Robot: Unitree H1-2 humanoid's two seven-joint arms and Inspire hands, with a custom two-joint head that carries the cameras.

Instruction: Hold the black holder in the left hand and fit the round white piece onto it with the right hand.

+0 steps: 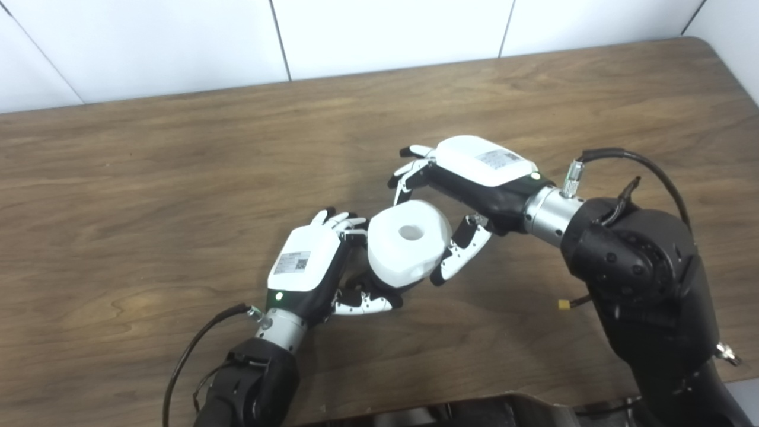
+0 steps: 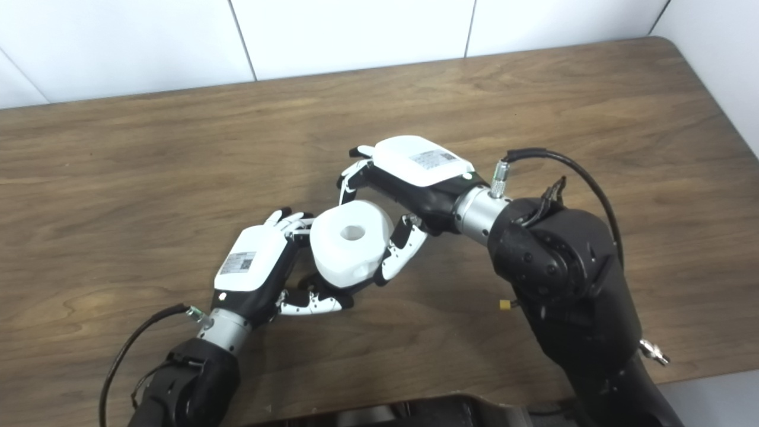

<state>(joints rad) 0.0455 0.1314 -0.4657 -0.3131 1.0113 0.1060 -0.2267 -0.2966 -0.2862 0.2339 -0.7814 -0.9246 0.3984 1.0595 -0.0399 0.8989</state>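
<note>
My left hand is closed around the black holder, mostly hidden under the round white piece. My right hand is spread wide, thumb touching the piece. The hand labels are too blurred to read. Wooden table beyond.
</note>
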